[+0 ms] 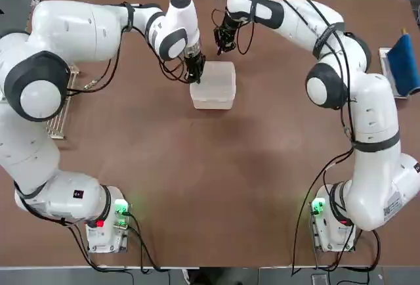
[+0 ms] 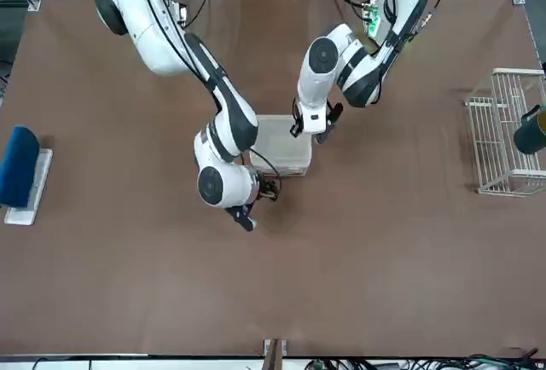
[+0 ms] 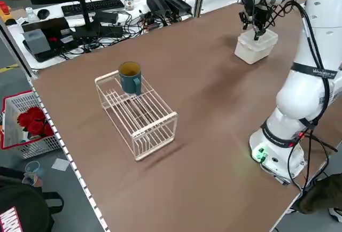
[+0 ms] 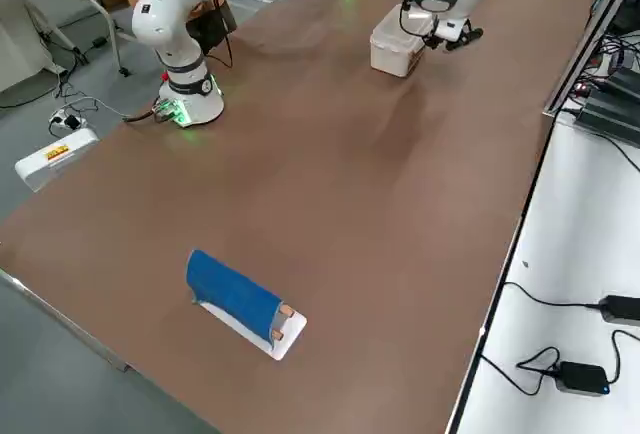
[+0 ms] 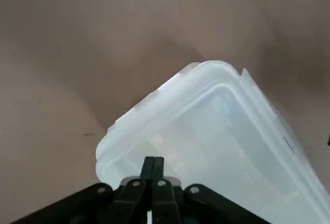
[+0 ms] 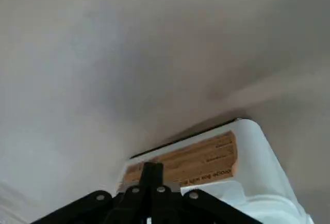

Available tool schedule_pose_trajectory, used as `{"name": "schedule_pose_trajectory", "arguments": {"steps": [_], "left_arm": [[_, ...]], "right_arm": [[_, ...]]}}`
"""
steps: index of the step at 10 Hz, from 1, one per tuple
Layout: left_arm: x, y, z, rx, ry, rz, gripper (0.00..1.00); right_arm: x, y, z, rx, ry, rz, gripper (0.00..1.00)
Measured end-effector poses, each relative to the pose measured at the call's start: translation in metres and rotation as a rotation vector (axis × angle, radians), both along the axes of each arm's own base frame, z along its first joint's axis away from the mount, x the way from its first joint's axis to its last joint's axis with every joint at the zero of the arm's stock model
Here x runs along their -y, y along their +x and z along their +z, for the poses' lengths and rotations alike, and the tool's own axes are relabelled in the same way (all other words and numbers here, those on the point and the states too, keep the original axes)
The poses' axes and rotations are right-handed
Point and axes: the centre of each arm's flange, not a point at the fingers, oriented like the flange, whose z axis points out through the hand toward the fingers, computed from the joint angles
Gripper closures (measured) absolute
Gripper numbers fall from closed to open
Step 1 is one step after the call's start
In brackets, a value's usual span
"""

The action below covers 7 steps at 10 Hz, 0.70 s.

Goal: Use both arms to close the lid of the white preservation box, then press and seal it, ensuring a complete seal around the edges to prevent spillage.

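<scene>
In the top view, the white box (image 1: 214,98) stands on the tabletop (image 1: 197,186), in its far part. The left gripper (image 1: 195,75) is at one corner of the box; the right gripper (image 1: 224,41) is beyond it, just beside. In the left wrist view, the jaws are together, with nothing between them, over the lid (image 5: 206,146). The lid looks laid on the box; if they press only near this corner, I think another edge could lift or the box could slide. In the right wrist view, these jaws are also closed and empty, near the box's labelled side (image 6: 206,157); a push there could turn the box. In the front view, the right arm (image 2: 226,131) partly hides the box. In both side views, the lid's edges are too small to judge the seal, and I cannot tell whether contact is made.
</scene>
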Motion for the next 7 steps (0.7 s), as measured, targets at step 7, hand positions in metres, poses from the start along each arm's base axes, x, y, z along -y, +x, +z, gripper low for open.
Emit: {"name": "schedule_pose_trajectory", "arguments": {"steps": [7], "left_arm": [[0.000, 0.000, 0.000, 0.000, 0.000, 0.017, 0.99]], "right_arm": [[-0.013, -0.012, 0.000, -0.033, 0.014, 0.034, 0.99]]}}
